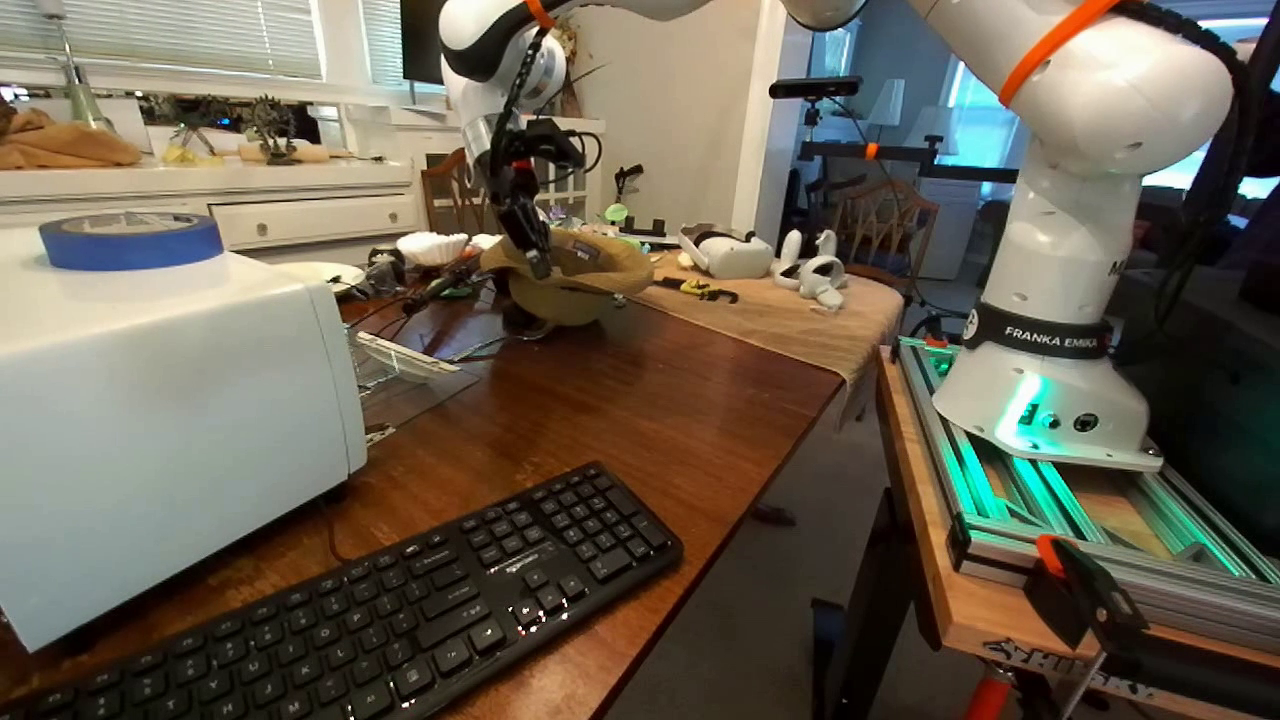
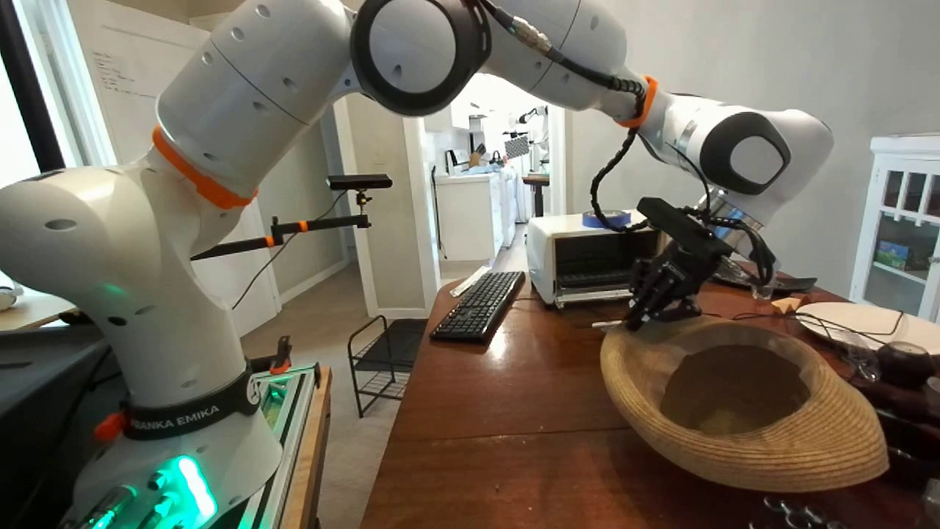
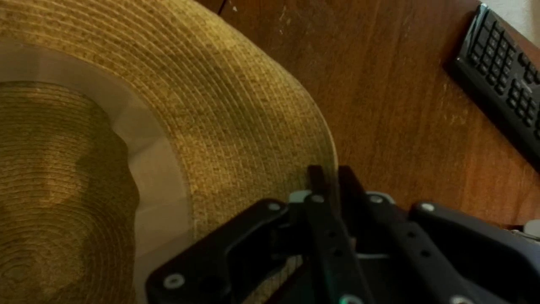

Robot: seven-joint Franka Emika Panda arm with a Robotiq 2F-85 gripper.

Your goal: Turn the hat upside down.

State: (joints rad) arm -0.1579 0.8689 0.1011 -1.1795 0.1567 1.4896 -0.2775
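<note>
In an exterior view, the straw sun hat (image 1: 568,305) is pointing crown-down by the far edge of the wooden table (image 1: 640,400). In an exterior view, it is facing hollow-side up. In the wrist view, the Robotiq gripper (image 3: 331,172) is standing narrow, pinching the brim (image 3: 270,139).

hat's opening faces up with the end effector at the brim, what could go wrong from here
The end effector straddles the brim of the hat; pulling away while gripping might tip the hat over. Whether it is pinching is hard to tell. The rounded crown points down, so the hat could rock if bumped. A sideways drag might push it into the dark round item that seems near.
</note>
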